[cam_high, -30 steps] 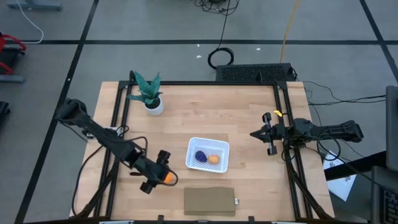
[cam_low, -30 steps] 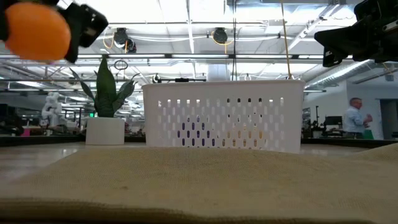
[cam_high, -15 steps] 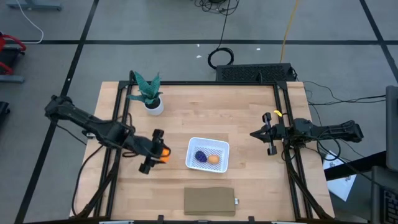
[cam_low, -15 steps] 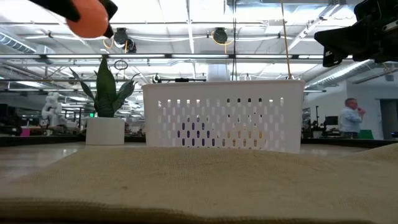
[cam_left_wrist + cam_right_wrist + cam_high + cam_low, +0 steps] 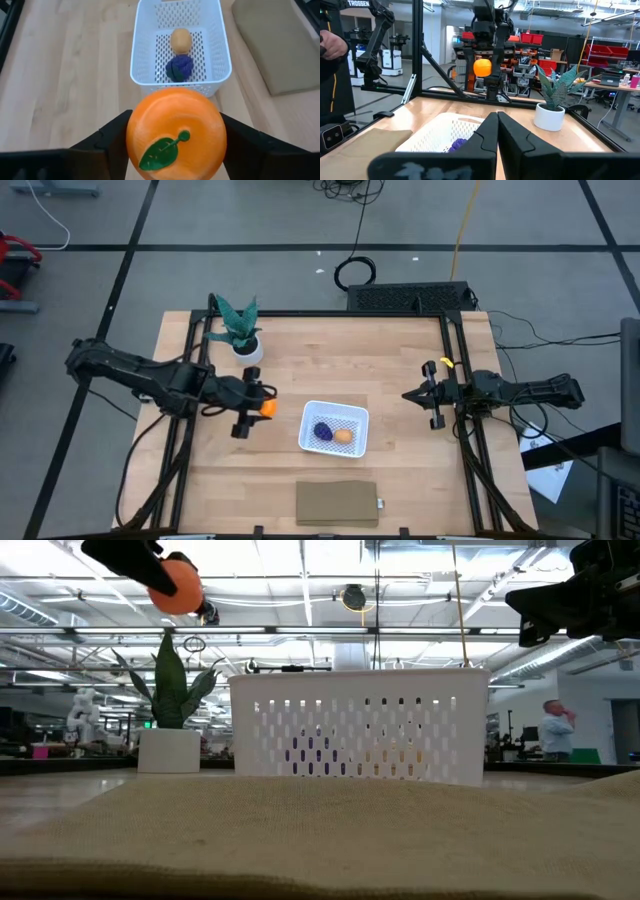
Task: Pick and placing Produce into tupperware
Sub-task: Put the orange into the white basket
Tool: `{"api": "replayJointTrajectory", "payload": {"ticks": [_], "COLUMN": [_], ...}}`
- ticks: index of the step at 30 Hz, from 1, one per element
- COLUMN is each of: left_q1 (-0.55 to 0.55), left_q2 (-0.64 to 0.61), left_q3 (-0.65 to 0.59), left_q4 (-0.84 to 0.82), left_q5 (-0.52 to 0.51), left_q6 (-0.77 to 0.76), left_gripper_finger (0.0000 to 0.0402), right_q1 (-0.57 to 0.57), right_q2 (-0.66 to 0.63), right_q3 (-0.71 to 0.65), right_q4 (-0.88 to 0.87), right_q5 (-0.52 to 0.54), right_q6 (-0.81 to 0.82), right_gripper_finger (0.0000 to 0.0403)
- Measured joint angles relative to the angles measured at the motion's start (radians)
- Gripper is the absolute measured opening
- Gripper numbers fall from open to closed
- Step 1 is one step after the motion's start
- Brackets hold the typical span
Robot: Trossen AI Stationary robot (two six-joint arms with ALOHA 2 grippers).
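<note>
My left gripper [image 5: 254,408] holds the bright orange ball [image 5: 267,407], high above the table and left of the white tupperware [image 5: 335,429]; the ball also shows in the low view [image 5: 179,586], the left wrist view [image 5: 175,133] and the right wrist view [image 5: 482,67]. The tan-yellow lump [image 5: 181,39] and the dark purple cluster [image 5: 179,67] lie on the mesh bottom of the tupperware [image 5: 176,20]. My right gripper [image 5: 414,396] is shut and hovers near the table's right edge, touching nothing. My left gripper pinches the orange ball between its two fingers [image 5: 112,137], one on each side of the ball's widest part [image 5: 137,135]. The fingers slant down from the table's left side. The ball is lifted clear, its green leaf mark [image 5: 162,151] facing the wrist camera.
A green-leaved plant in a white pot [image 5: 241,333] stands at the table's far left. A flat brown slab [image 5: 337,503] lies at the near edge in front of the tupperware. A black frame [image 5: 192,360] runs along the table's sides. People show in the room behind.
My left gripper, still holding the orange ball, has moved from near the table's near-left part toward the far edge and up, ending left of the tupperware. The ball has gone with it. The right arm has kept still.
</note>
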Motion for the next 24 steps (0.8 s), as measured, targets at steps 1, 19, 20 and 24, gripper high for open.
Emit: {"api": "replayJointTrajectory", "payload": {"ticks": [1, 19, 20, 24], "left_q1": [0.001, 0.001, 0.001, 0.002], "left_q2": [0.001, 0.003, 0.013, 0.065], "left_q3": [0.000, 0.000, 0.000, -0.001], "left_q4": [-0.001, 0.206, 0.233, 0.311], "left_q5": [0.000, -0.038, -0.031, 0.005], "left_q6": [0.000, -0.054, -0.047, -0.005], "left_gripper_finger": [0.0246, 0.0247, 0.0246, 0.0235], "right_q1": [0.000, 0.000, 0.000, 0.000], "right_q2": [0.000, 0.000, 0.000, 0.000], "right_q3": [0.000, 0.000, 0.000, 0.000], "right_q4": [0.000, 0.001, 0.001, 0.004], "right_q5": [0.000, 0.000, 0.000, 0.000], "right_q6": [-0.003, -0.006, -0.006, -0.006], "right_gripper_finger": [0.0000, 0.0000, 0.0000, 0.0000]}}
